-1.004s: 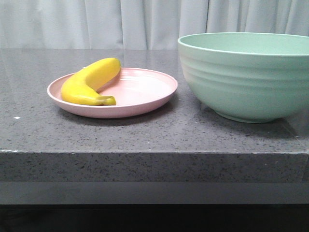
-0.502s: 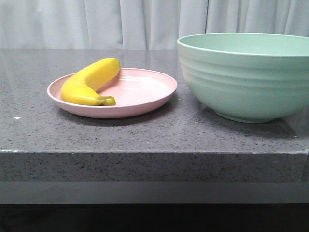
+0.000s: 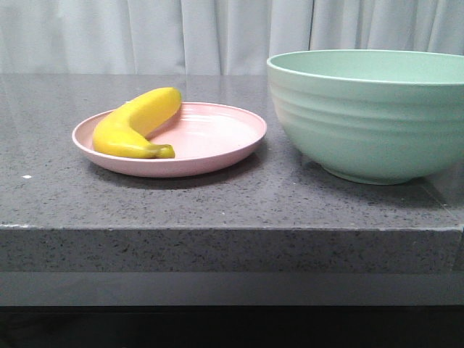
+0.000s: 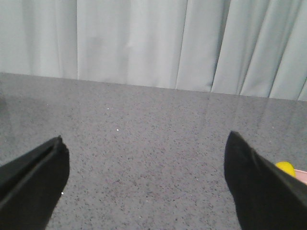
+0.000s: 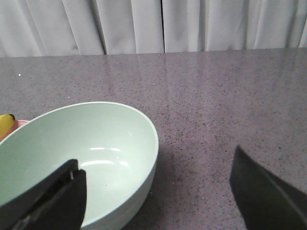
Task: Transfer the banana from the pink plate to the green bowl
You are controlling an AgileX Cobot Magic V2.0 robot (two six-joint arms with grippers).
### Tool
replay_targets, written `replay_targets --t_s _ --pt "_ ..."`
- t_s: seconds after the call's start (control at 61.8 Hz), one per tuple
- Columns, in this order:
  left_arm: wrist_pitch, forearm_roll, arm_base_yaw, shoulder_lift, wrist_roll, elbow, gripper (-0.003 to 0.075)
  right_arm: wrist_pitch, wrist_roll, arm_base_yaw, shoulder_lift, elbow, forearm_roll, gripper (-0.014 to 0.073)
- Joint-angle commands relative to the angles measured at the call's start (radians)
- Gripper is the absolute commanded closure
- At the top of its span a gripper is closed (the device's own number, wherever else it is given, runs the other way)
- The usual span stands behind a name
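The yellow banana lies on the left part of the pink plate, stem tip toward the front. The green bowl stands to the right of the plate, empty inside as the right wrist view shows. Neither gripper shows in the front view. My left gripper is open and empty over bare counter; a bit of the banana and plate edge peek past one finger. My right gripper is open and empty, above the bowl's rim; the banana tip shows at the edge.
The dark grey speckled counter has its front edge close to the camera. A pale curtain hangs behind the counter.
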Motion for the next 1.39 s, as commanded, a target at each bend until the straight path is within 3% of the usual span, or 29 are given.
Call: replay_targets --t_s 0.0,0.21,0.324,0.502,0.842,1.376 --pt "-0.034 -0.043 -0.015 0.031 0.000 -0.044 0.0076 -0.075 -0.004 -0.004 0.012 -0.038 0.003 -0.0039" --pt "0.158 -0.038 -0.199 0.224 0.062 -0.202 0.0102 -0.075 -0.004 -0.004 0.012 -0.038 0.003 -0.0039" --pt "0.238 -0.038 -0.339 0.402 0.062 -0.327 0.0102 -0.074 -0.004 -0.004 0.012 -0.038 0.003 -0.0039" --pt "0.328 -0.038 -0.462 0.690 0.046 -0.510 0.0102 -0.072 -0.004 -0.004 0.012 -0.038 0.003 -0.0039" --pt "0.532 -0.084 -0.483 1.019 0.044 -0.752 0.0102 -0.071 -0.004 -0.004 0.012 -0.038 0.003 -0.0039" --pt "0.551 -0.091 -0.483 1.130 0.044 -0.765 0.0108 -0.070 -0.004 -0.004 0.012 -0.038 0.003 -0.0039"
